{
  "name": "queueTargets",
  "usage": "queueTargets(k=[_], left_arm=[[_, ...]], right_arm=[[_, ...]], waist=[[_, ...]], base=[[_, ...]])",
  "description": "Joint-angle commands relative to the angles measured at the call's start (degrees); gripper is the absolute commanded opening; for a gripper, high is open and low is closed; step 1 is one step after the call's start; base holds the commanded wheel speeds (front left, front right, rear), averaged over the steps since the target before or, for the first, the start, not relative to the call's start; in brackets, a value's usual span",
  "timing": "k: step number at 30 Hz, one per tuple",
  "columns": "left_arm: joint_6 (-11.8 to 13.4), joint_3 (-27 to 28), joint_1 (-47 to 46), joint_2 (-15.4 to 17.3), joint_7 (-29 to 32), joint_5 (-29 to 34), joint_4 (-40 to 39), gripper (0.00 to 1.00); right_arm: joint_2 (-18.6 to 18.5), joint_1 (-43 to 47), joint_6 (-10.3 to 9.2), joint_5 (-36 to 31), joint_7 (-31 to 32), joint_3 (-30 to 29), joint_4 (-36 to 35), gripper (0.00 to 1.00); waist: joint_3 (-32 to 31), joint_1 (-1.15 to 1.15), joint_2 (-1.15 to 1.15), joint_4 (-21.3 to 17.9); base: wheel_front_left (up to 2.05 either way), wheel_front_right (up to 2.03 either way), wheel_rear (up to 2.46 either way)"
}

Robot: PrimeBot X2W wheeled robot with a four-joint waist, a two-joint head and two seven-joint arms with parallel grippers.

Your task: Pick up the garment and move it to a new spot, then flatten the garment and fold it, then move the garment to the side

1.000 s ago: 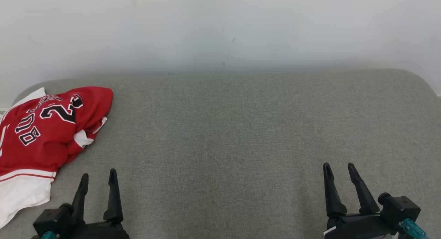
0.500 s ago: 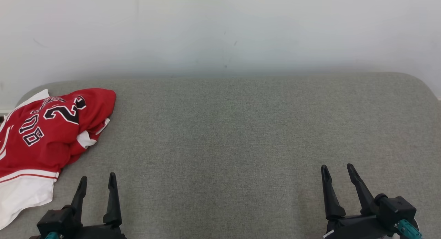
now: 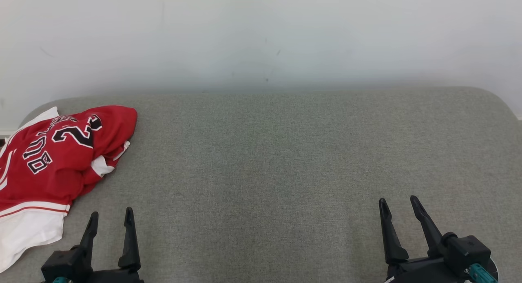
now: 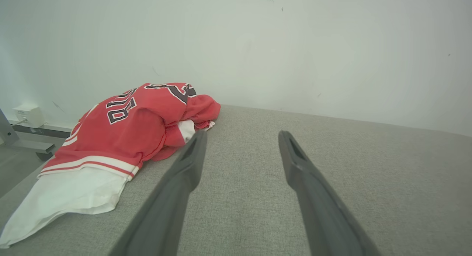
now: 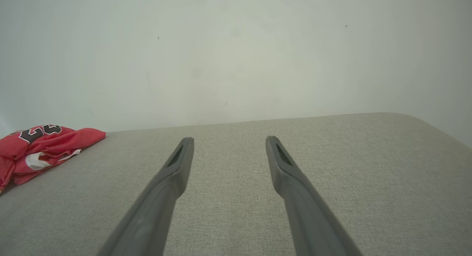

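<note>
The garment (image 3: 53, 164) is a red jersey with black-and-white numbers and white trim, lying crumpled at the far left end of the grey padded surface (image 3: 285, 160). Its white hem hangs toward the left edge. In the left wrist view the garment (image 4: 125, 130) lies ahead and to the left of the fingers. In the right wrist view the garment (image 5: 40, 145) sits far off at the left. My left gripper (image 3: 111, 217) stands open at the lower left, just right of the garment and apart from it. Open and empty too, my right gripper (image 3: 397, 204) is at the lower right.
A pale wall (image 3: 261, 38) rises right behind the grey surface. The surface has rounded corners at the far left and far right. In the left wrist view a white wall box (image 4: 27, 115) and a metal frame leg (image 4: 22, 143) sit beyond the left edge.
The whole head view has shifted down and slightly right, so the camera moved. Both grippers sit a little lower in the picture. The garment lies as before.
</note>
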Motion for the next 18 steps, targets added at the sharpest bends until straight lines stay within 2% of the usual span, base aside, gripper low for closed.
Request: queueTargets(k=[1, 18], left_arm=[[0.21, 0.12, 0.7, 0.13, -0.06, 1.25, -0.55, 1.0], [0.76, -0.16, 1.2, 0.82, 1.8, -0.46, -1.47, 1.0]], right_arm=[[-0.08, 0.68, -0.12, -1.03, -0.29, 0.06, -0.34, 1.0], [-0.05, 0.78, -0.12, 0.92, -0.32, 0.05, 0.34, 1.0]], waist=[[0.01, 0.0, 0.0, 0.03], [-0.43, 0.0, 0.0, 0.41]], base=[[0.0, 0.0, 0.0], [0.0, 0.0, 0.0]])
